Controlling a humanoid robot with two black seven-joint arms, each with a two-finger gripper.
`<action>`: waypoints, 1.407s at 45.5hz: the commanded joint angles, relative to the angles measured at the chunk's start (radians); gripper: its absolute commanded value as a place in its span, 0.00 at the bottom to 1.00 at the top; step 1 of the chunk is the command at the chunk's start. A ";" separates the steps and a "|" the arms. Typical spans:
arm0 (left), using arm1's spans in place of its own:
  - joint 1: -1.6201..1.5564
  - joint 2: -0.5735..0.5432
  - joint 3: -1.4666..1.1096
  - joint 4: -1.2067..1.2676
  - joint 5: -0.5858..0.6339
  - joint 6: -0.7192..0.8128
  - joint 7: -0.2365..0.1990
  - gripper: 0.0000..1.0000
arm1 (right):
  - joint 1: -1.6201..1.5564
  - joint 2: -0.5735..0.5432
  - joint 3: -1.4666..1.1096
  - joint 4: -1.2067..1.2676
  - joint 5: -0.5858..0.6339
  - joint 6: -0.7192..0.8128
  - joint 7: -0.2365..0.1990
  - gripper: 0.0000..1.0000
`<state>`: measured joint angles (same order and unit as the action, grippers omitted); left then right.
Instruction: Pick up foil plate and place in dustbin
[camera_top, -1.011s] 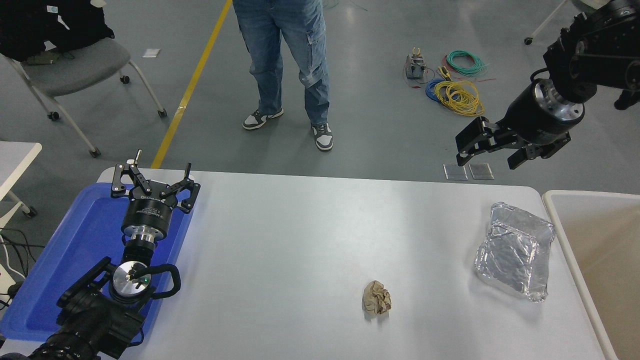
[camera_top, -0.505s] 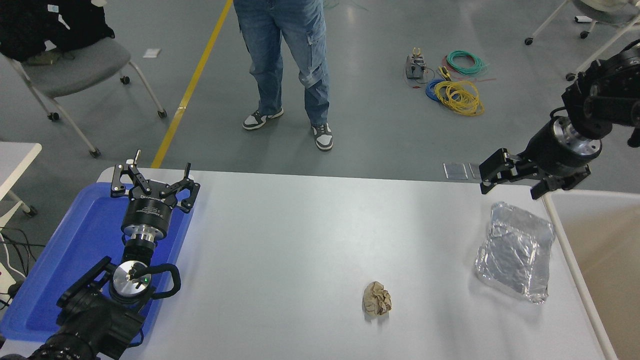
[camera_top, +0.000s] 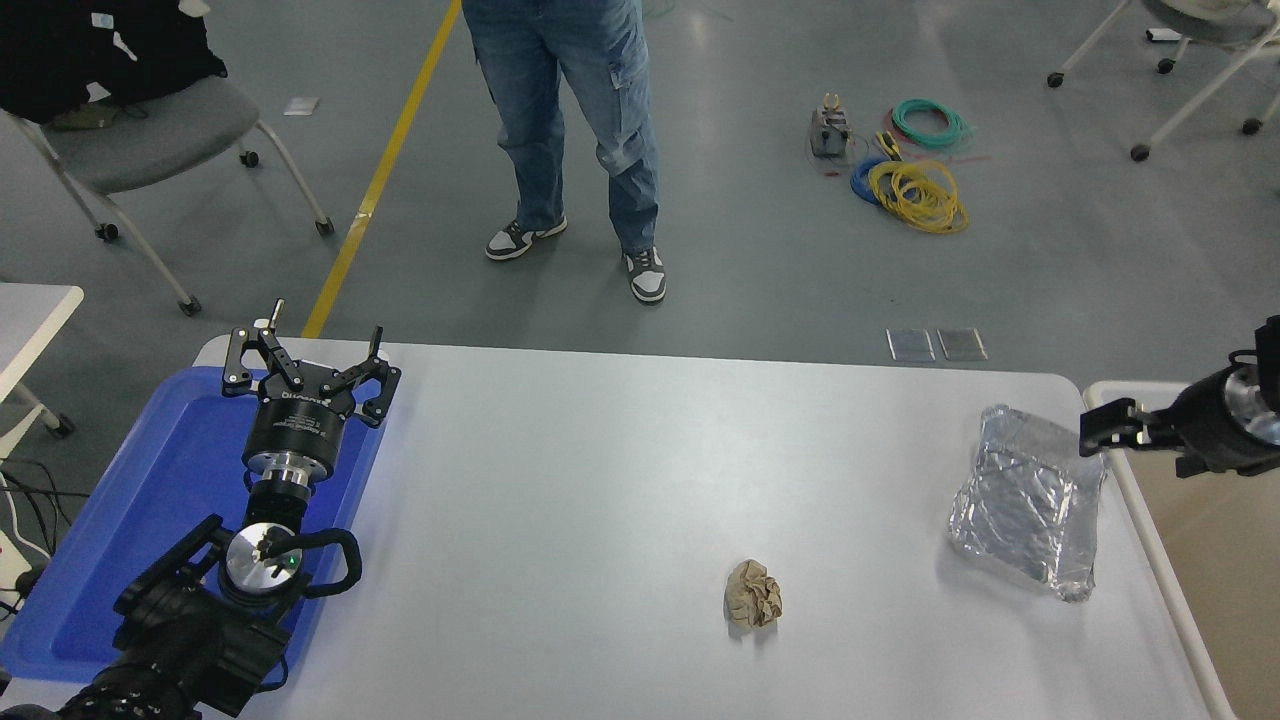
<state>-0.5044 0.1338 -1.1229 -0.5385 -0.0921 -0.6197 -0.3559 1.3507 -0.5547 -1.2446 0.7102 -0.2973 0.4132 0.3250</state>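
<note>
- the foil plate (camera_top: 1030, 510) lies flat on the white table (camera_top: 600, 480) near its right edge, just beside the off-white rim of the dustbin (camera_top: 1150, 560); it is held by nothing
- it is judged very light and thin; the crinkled foil would be expected to dent or fold under a firm pinch rather than resist it, and its shiny skin may slip between hard fingers
- the raised rim is judged the best place to be taken hold of, most readily the far right corner nearest the bin, since the flat middle offers nothing to close on
- the right gripper (camera_top: 1105, 436) is seen at the picture's right edge, over the bin's rim and near the plate's far right corner; whether it touches the foil cannot be told; its fingers appear only narrowly parted, but from this side-on angle how far open it is cannot be told; nothing is held in it
- compared with a second ago, the right arm has been brought down and to the right, from high above the table's far edge to a lower height; the plate has not moved
- the left gripper (camera_top: 305, 365) is parked over the blue tray (camera_top: 150, 480), fingers spread and empty; the crumpled brown paper ball (camera_top: 754, 594) is unchanged
</note>
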 joint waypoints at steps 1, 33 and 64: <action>0.000 0.000 0.000 0.000 0.000 0.000 0.000 1.00 | -0.152 -0.010 0.051 -0.104 0.006 -0.094 0.000 1.00; 0.000 0.000 0.000 0.000 0.000 0.000 0.000 1.00 | -0.469 0.029 0.387 -0.268 0.006 -0.246 0.000 1.00; 0.000 0.000 0.000 0.000 0.000 0.000 0.000 1.00 | -0.542 0.076 0.452 -0.278 0.004 -0.333 0.011 0.86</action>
<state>-0.5046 0.1335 -1.1229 -0.5385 -0.0921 -0.6197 -0.3559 0.8353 -0.4962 -0.8080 0.4343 -0.2912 0.1097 0.3329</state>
